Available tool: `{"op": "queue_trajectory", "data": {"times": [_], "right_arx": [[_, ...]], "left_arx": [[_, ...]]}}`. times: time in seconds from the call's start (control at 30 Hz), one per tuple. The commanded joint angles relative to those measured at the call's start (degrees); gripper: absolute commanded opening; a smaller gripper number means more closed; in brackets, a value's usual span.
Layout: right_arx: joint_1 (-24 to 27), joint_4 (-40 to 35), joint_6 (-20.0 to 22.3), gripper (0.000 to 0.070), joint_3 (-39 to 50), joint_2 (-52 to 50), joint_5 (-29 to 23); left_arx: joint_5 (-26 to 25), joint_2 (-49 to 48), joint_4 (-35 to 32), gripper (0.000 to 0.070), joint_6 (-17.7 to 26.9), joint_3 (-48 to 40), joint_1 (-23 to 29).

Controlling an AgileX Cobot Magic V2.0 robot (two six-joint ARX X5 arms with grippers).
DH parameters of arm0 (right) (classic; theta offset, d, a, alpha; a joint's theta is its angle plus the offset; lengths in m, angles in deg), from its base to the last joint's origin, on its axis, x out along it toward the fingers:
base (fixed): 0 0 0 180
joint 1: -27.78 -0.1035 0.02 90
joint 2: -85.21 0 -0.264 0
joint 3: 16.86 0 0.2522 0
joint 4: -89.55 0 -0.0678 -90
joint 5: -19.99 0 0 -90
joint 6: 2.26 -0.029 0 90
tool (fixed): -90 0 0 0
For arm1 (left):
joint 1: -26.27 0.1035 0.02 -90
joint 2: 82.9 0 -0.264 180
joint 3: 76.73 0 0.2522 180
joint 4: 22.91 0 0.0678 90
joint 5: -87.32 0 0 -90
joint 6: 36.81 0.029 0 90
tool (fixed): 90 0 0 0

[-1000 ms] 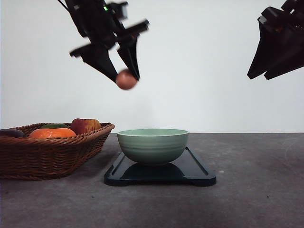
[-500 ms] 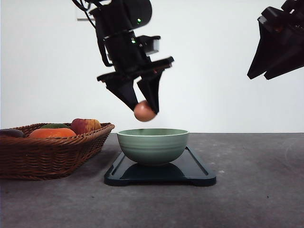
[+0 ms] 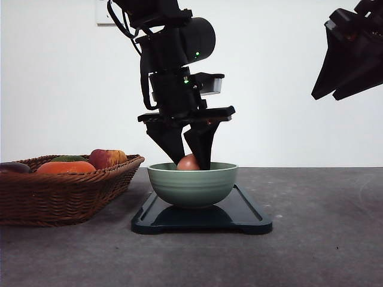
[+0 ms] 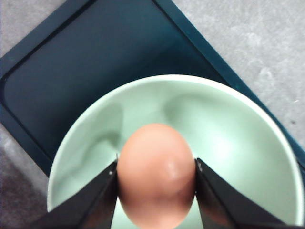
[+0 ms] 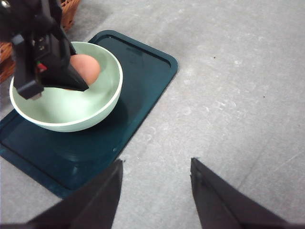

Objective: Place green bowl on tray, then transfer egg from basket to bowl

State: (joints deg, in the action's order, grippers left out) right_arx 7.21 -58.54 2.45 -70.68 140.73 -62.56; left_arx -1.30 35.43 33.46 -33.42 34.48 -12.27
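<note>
The green bowl [image 3: 192, 183] stands on the black tray [image 3: 251, 218], toward its left end. My left gripper [image 3: 188, 162] reaches down into the bowl, shut on the pinkish-tan egg [image 3: 188, 162]. In the left wrist view the egg [image 4: 156, 174] is pinched between both fingers above the bowl's inside [image 4: 228, 157], with the tray [image 4: 71, 71] beyond. My right gripper [image 3: 338, 92] hangs high at the upper right, open, holding nothing. From the right wrist the bowl [image 5: 71, 107], the egg [image 5: 88, 67] and the tray [image 5: 143, 81] show below my open right gripper [image 5: 157, 191].
A brown wicker basket [image 3: 60, 194] stands left of the tray, holding a red-yellow apple [image 3: 108, 158], an orange fruit [image 3: 66, 167] and other items. Grey tabletop [image 3: 323, 239] stretches to the right of the tray.
My left gripper has carried the egg rightward and down from high above the basket side into the bowl. The right arm has stayed still.
</note>
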Motion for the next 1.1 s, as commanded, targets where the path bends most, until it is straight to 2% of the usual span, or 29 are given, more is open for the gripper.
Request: {"op": "queue_trajectory", "data": {"times": [0.0, 0.33, 0.97, 1.07], "right_arx": [[-0.25, -0.57, 0.42, 0.0275, -0.11, 0.46, 0.03], [-0.25, -0.59, 0.42, 0.0275, -0.11, 0.46, 0.03], [-0.25, -0.55, 0.44, 0.0275, -0.11, 0.46, 0.03], [-0.25, -0.55, 0.44, 0.0275, -0.11, 0.46, 0.03]], "left_arx": [[0.21, 2.13, -0.39, 0.0188, 0.68, 1.70, -0.52], [0.22, 2.89, -2.14, 0.0188, 0.64, 1.70, -0.52], [0.22, 5.97, -1.46, 0.0189, 0.01, 1.70, -0.59], [0.22, 6.00, -1.50, 0.0217, 0.01, 1.71, -0.70]]}}
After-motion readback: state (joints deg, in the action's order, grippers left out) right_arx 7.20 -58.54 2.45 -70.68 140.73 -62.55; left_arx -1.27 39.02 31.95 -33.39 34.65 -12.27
